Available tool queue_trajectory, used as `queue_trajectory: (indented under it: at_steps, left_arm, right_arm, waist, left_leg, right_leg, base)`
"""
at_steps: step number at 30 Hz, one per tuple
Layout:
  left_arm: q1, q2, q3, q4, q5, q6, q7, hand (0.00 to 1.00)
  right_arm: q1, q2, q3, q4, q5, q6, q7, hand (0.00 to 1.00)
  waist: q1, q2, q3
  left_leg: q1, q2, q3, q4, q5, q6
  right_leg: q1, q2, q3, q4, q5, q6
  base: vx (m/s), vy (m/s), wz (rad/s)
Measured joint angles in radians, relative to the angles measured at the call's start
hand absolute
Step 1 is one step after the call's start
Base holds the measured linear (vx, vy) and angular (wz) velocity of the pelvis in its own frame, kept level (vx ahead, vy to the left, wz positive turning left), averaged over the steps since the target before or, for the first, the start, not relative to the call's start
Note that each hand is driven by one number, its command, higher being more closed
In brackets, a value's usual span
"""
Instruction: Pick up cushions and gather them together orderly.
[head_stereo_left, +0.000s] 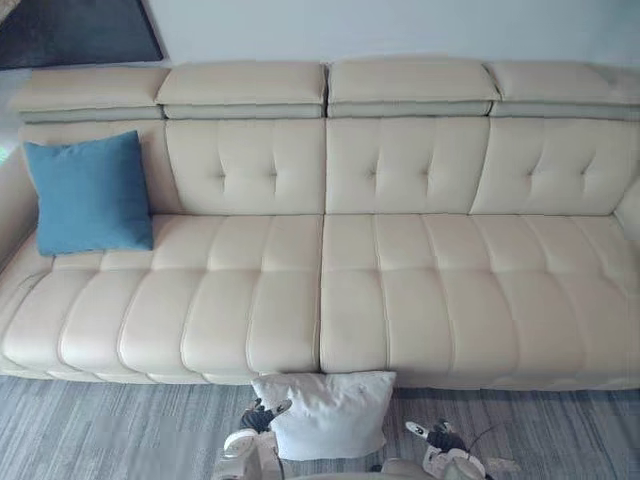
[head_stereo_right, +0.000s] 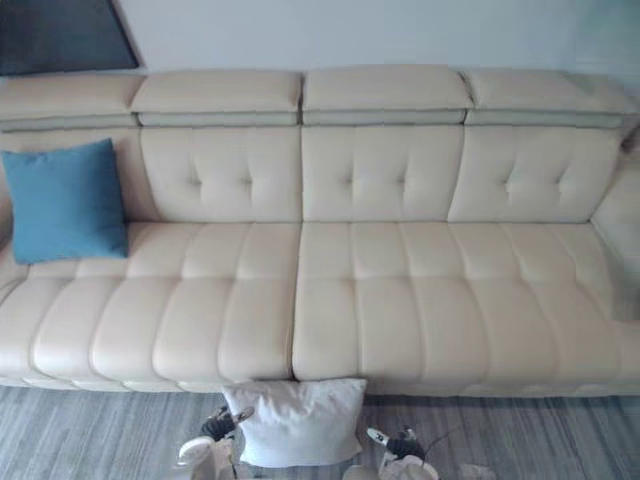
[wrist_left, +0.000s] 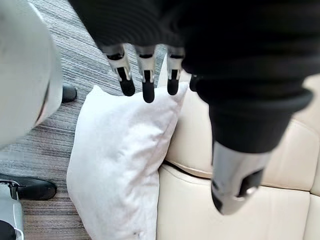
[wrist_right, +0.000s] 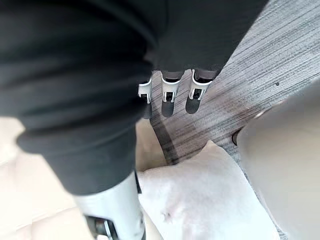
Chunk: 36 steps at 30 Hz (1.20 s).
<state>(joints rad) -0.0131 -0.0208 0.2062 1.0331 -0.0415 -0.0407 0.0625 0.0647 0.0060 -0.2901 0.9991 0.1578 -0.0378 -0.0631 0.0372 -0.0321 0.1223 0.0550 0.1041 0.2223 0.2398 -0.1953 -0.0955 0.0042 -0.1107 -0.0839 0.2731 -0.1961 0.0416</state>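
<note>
A white cushion (head_stereo_left: 325, 412) stands on the floor and leans against the sofa's front, near the middle. A blue cushion (head_stereo_left: 90, 193) is propped upright against the backrest at the sofa's left end. My left hand (head_stereo_left: 262, 415) hovers just left of the white cushion, my right hand (head_stereo_left: 435, 435) a little to its right. In the left wrist view the left hand's fingers (wrist_left: 146, 82) hang straight over the white cushion (wrist_left: 120, 160) and hold nothing. In the right wrist view the right hand's fingers (wrist_right: 170, 95) are straight, apart from the white cushion (wrist_right: 205, 200).
The long cream leather sofa (head_stereo_left: 400, 290) spans the whole width, with an armrest at the right edge. Grey striped carpet (head_stereo_left: 100, 430) covers the floor in front of it. A dark panel (head_stereo_left: 70, 30) hangs on the wall at the upper left.
</note>
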Motion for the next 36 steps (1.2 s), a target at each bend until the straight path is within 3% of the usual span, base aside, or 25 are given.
queue_trajectory:
  at_steps: [3,8,11,16,18,22,26,32,36]
  left_arm:
    - [0.009,0.009,0.0,0.0,-0.001,0.0,0.004,0.0]
    - [0.012,0.009,0.003,-0.001,-0.015,-0.003,0.025,0.0]
    - [0.003,0.009,0.014,-0.003,-0.063,-0.013,0.046,0.0]
    - [-0.054,0.035,0.05,-0.043,-0.125,-0.02,0.072,0.0]
    - [-0.103,0.071,0.058,-0.077,-0.168,-0.022,0.092,0.0]
    - [-0.169,0.1,0.091,-0.125,-0.203,-0.026,0.113,0.0]
    - [-0.282,0.138,0.088,-0.182,-0.238,-0.041,0.133,0.0]
    - [-0.524,0.222,0.001,-0.245,-0.234,-0.042,0.173,0.0]
    - [-0.667,0.227,-0.077,-0.28,-0.226,-0.044,0.213,0.0]
  right_arm:
    - [0.021,0.003,-0.003,0.0,0.0,0.0,-0.006,0.0]
    - [0.025,-0.008,-0.024,0.0,0.001,-0.001,-0.027,0.0]
    - [0.011,-0.024,-0.033,-0.001,0.002,-0.002,-0.046,0.0]
    - [-0.076,-0.066,-0.048,-0.01,0.02,-0.014,-0.068,0.0]
    - [-0.122,-0.087,-0.048,-0.047,0.043,-0.024,-0.075,0.0]
    - [-0.18,-0.098,-0.048,-0.094,0.063,-0.036,-0.093,0.0]
    - [-0.277,-0.102,-0.038,-0.166,0.089,-0.038,-0.113,0.0]
    - [-0.511,-0.14,0.033,-0.281,0.125,-0.065,-0.147,0.0]
    - [-0.692,-0.163,0.087,-0.295,0.126,-0.08,-0.169,0.0]
  waist:
    - [0.003,-0.009,-0.007]
    - [0.002,0.01,-0.001]
    - [0.003,0.024,0.013]
    - [0.003,0.036,0.089]
    - [0.013,0.02,0.123]
    - [0.016,0.011,0.159]
    - [0.018,0.018,0.205]
    - [0.018,0.02,0.284]
    - [0.02,0.019,0.333]
  left_leg:
    - [0.03,-0.027,0.006,-0.02,0.01,0.015]
    - [0.017,-0.03,-0.01,-0.022,0.013,0.021]
    - [-0.054,-0.024,-0.03,0.019,0.013,0.022]
    - [-0.305,0.008,-0.09,0.259,-0.051,0.03]
    - [-0.476,0.025,-0.107,0.382,-0.082,0.026]
    - [-0.65,0.032,-0.123,0.486,-0.088,0.035]
    - [-0.844,0.046,-0.132,0.584,-0.087,0.037]
    - [-1.156,0.073,-0.149,0.721,-0.069,0.055]
    - [-1.291,0.077,-0.153,0.788,-0.063,0.054]
  right_leg:
    - [0.036,-0.023,0.004,-0.035,0.012,0.018]
    - [0.028,-0.027,-0.012,-0.027,0.014,0.023]
    - [-0.042,-0.027,-0.021,0.029,0.006,0.019]
    - [-0.239,-0.015,-0.042,0.207,-0.042,0.005]
    - [-0.406,-0.014,-0.036,0.333,-0.077,0.002]
    - [-0.582,-0.013,-0.022,0.44,-0.089,-0.004]
    - [-0.78,-0.01,-0.002,0.538,-0.084,-0.01]
    - [-1.086,0.008,0.014,0.661,-0.058,-0.012]
    - [-1.227,0.009,0.026,0.738,-0.055,-0.019]
  base:
    - [-0.01,0.127,-0.02]
    - [-0.07,0.021,0.09]
    - [-0.13,-0.038,0.17]
    - [-0.23,-0.042,0.24]
    - [-0.31,-0.021,0.08]
    - [-0.25,-0.014,-0.05]
    - [-0.19,-0.019,-0.07]
    - [-0.14,-0.017,-0.06]
    - [-0.05,-0.021,-0.02]
